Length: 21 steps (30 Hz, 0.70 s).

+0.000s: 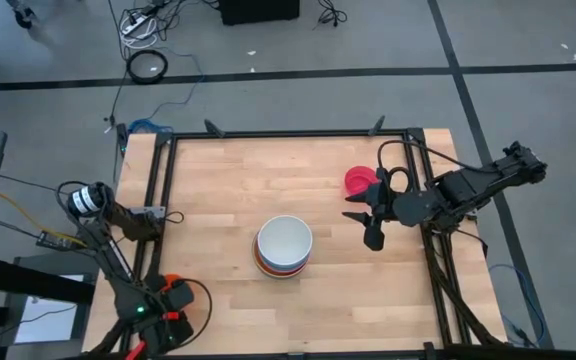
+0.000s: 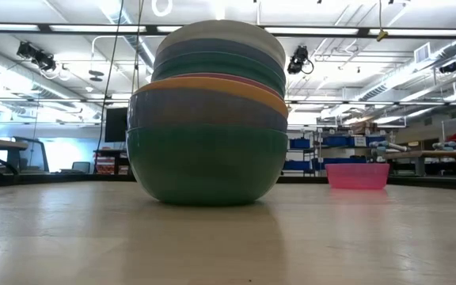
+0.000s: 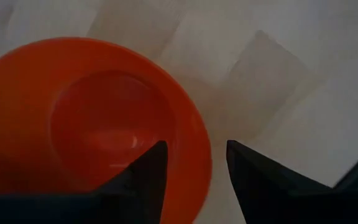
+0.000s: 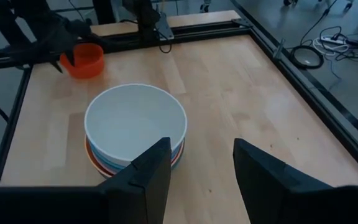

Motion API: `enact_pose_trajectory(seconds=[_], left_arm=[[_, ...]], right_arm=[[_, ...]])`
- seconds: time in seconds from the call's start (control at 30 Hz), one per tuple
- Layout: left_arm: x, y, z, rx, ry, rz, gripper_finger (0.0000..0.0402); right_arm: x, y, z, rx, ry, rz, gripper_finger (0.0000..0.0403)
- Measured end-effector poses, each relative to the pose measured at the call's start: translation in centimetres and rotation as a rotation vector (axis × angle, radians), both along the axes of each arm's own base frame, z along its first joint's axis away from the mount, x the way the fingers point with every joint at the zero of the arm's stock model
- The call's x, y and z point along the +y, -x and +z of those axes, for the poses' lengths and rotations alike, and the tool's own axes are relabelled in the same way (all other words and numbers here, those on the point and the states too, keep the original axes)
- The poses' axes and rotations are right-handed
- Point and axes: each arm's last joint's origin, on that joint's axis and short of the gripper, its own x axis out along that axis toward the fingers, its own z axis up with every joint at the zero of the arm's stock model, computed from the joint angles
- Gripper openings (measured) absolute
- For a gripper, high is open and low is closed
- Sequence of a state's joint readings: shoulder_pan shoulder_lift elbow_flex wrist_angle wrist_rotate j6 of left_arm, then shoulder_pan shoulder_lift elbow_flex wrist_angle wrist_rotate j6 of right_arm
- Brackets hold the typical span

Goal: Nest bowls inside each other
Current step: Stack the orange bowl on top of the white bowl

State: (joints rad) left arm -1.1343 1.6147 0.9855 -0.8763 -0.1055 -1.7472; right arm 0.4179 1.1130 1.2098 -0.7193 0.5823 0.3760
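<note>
A stack of nested bowls, white bowl on top and a teal one at the bottom, rests on the middle of the table. A small orange bowl sits upright near the table's near left corner. My left gripper hangs open over it, pointing down, one finger inside the rim and one outside. A small pink bowl stands at the far right. My right gripper hovers open beside the pink bowl, above the table, holding nothing. My left gripper straddles the orange bowl's rim from above, one finger over the inside and the other outside. Whether either finger touches the rim, I cannot tell. The bowl stands on the table.
A black metal frame runs around the wooden tabletop. Bare wood lies between the stack and the table's near and right edges. Cables and a dark box lie on the floor beyond the far edge.
</note>
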Motion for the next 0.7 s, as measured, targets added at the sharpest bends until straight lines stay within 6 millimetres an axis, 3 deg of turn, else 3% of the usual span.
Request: enact_pose_trajectory(seconds=[0.37,0.47,0.57,0.7], left_arm=[[0.73,0.30,-0.99,0.004,-0.039,0.015,0.0165],[0.44,0.15,-0.98,-0.013,-0.012,-0.007,0.0122],[-0.05,-0.12,-0.92,-0.051,0.031,-0.026,0.0034],[-0.24,-0.30,-0.75,-0.096,0.036,-0.034,0.0008]], right_arm=[[0.00,0.00,0.01,-0.002,-0.005,-0.002,0.0160],[0.00,0.00,0.01,-0.002,-0.006,-0.003,0.0160],[0.01,0.00,0.01,-0.001,-0.007,-0.001,0.0160],[0.01,0.00,0.01,-0.001,-0.008,0.000,0.0160]])
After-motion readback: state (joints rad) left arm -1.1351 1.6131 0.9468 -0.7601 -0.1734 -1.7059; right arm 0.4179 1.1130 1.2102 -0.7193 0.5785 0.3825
